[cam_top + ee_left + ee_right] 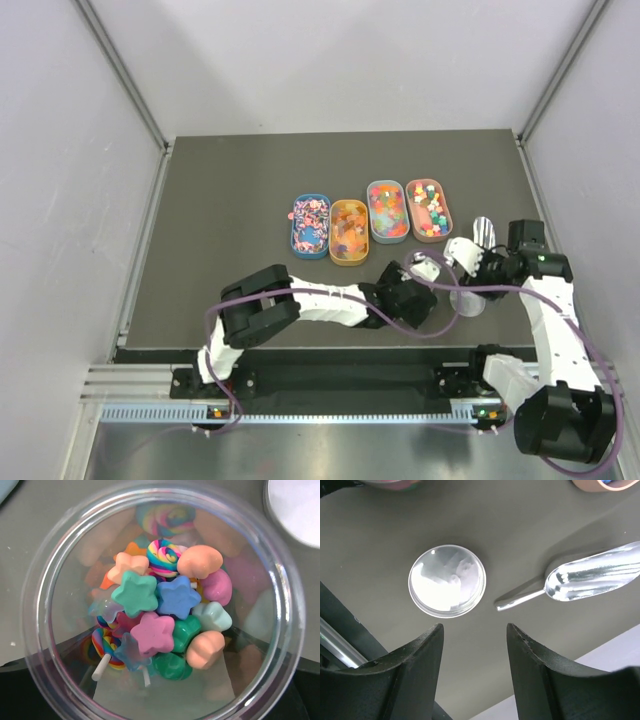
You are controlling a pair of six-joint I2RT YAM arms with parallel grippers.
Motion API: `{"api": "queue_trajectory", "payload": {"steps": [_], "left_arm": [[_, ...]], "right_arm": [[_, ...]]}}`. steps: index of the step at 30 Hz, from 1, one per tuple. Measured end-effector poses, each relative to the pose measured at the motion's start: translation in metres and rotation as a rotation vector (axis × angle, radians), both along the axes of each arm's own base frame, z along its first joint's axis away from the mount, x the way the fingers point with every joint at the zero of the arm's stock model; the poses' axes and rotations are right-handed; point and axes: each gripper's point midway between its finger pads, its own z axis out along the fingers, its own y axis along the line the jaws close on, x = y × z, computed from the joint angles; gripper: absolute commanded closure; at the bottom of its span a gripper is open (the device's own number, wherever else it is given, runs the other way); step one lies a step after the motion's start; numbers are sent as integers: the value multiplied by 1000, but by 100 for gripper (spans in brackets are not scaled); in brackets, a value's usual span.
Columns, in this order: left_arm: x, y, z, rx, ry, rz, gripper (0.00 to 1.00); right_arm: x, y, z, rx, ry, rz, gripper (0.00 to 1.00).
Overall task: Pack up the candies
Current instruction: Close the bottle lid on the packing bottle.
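Overall, dark table [220, 220] between pale walls [60, 150]; right hand [475, 628] parted, empty over lid [447, 581]; left hand [416, 299] at jar [35, 610], grip unclear

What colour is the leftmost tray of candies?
Blue; the top view shows the tray best.

4 trays [311, 195]; jar [31, 610], lid [447, 581], scoop [592, 577] x1 ea.

Our left arm [300, 300] lies low across the lower middle of the top view. Its elbow bends at lower left and its forearm stretches rightward to the left gripper [408, 297], whose jaws we cannot make out (not even in its own wrist view). Our right arm [550, 320] rises along the right edge, then folds leftward. The right gripper [474, 630] points down, its fingers [420, 670] parted.
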Motion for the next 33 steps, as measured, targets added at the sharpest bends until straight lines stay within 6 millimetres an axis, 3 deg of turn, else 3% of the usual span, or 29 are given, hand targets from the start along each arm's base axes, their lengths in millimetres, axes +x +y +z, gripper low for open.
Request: {"api": "queue_trajectory", "payload": {"steps": [6, 10, 15, 19, 22, 26, 29, 33], "left_arm": [[-2, 18, 1, 132, -4, -101, 4], [-2, 66, 8, 235, -71, -199, 5], [22, 132, 17, 321, -96, -229, 4], [39, 158, 18, 344, -61, -220, 5], [42, 177, 20, 334, -47, -221, 5], [42, 228, 22, 336, 72, -193, 9], [58, 245, 44, 255, 147, -144, 11], [81, 230, 110, 120, 49, -178, 15]], "right_arm": [[5, 1, 2, 16, 0, -13, 46], [7, 4, 0, 40, 11, -23, 45], [15, 8, 2, 75, 14, -44, 44], [20, 11, 4, 106, 28, -55, 41], [23, 18, 15, 143, 36, -51, 39], [26, 25, 37, 189, 33, -47, 39], [23, 24, 44, 173, 21, -38, 40], [5, 19, 36, 115, 27, -7, 41]]}}
